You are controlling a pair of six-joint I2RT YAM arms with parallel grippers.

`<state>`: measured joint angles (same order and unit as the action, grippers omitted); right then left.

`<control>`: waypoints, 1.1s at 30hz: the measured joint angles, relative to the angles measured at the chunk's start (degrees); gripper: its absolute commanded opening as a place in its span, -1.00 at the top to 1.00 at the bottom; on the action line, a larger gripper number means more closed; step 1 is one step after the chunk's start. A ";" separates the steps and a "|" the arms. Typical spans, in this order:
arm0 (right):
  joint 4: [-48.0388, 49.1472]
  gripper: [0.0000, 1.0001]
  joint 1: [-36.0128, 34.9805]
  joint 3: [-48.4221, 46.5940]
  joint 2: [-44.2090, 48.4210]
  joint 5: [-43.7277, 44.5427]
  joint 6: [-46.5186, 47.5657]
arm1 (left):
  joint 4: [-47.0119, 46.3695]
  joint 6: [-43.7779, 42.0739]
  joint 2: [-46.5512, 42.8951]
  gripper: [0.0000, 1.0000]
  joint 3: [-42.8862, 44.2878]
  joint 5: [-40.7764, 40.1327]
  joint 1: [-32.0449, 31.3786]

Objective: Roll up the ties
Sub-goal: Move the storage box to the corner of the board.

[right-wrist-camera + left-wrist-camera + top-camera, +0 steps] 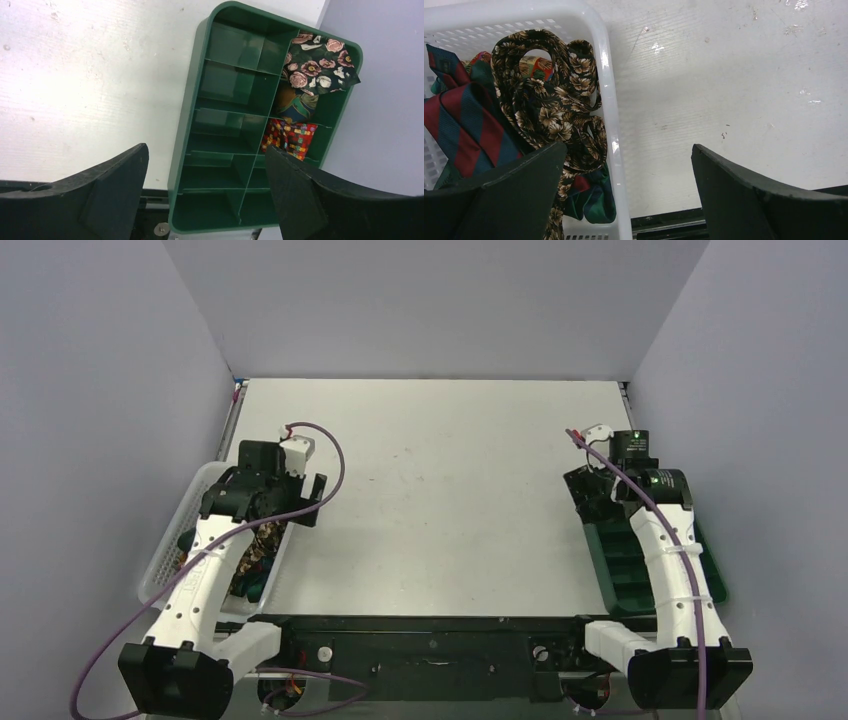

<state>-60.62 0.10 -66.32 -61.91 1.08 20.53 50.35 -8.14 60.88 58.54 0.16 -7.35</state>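
Quick look at my tie-rolling setup. Both arms are empty with the jaws spread wide.

My left tool (629,145) hangs over the white mesh basket (609,75), straddling the rim that faces the middle of the worktop (450,490). One finger is above the pile and the other is over bare surface. I reckon it's opened that far because the first grab is into a messy heap.

The unrolled ties are all dumped in that basket. The brown-gold floral tie (549,110) is looped on top, the teal and red striped tie (464,125) lies beside it, and a dark green tie (596,202) pokes out underneath, near the rim. The floral one looks easiest to lift, though its loops could drag the others along.

My right tool (206,146) hovers over the green tray (190,115) by the right wall. Three compartments in the wall-side column hold bundles: a rose-print tie (320,65), a teal-and-brown tie (295,102) and a coloured-squares tie (292,137). The rest look empty, so that's presumably where finished rolls go, with the open middle left free for rolling.
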 measured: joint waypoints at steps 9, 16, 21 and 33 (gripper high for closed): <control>-12.76 -0.55 17.25 -9.92 -10.16 -1.07 8.35 | -0.68 -0.57 2.25 -0.93 2.25 -0.31 -1.33; -18.58 -0.40 36.06 -9.46 -14.82 2.82 19.32 | -1.49 -1.16 5.46 -0.93 3.23 -0.35 -2.25; -18.71 -0.30 40.87 -4.26 -15.61 5.86 23.08 | -2.38 -1.22 7.39 -0.93 3.41 -0.35 -2.67; -10.45 -0.17 39.93 6.60 -23.08 8.50 22.73 | -3.63 -1.62 10.12 -0.93 4.85 -1.64 -3.04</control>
<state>-71.07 40.03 -59.72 -84.99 9.58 43.27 46.72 -9.76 71.00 63.40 -1.48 -10.39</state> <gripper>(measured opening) 0.598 0.968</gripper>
